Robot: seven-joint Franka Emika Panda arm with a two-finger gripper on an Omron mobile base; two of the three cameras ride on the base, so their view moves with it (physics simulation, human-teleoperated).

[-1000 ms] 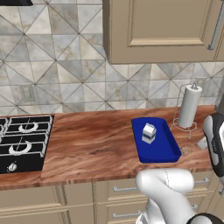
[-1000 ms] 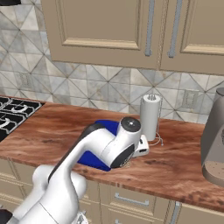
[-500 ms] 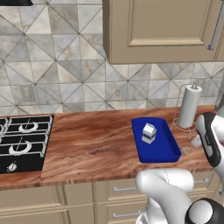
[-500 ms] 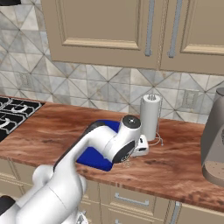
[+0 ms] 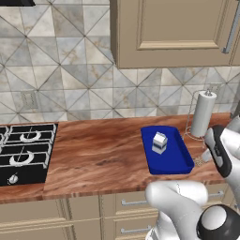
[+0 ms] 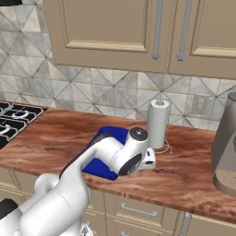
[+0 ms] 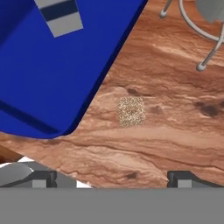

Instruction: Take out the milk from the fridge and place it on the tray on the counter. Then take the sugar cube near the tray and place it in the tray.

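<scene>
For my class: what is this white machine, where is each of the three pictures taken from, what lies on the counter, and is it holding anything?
It is a white robot arm on a base that drives. Two pictures come from cameras on the base, behind the arm to its left and right. The third looks along the hand, past its finger tips. On the wooden counter lies a blue tray with a milk carton in it. Beside the tray lies a sugar cube, and behind it stands a paper-towel roll. A stove is at the left. The gripper is open above the cube, holding nothing.
</scene>
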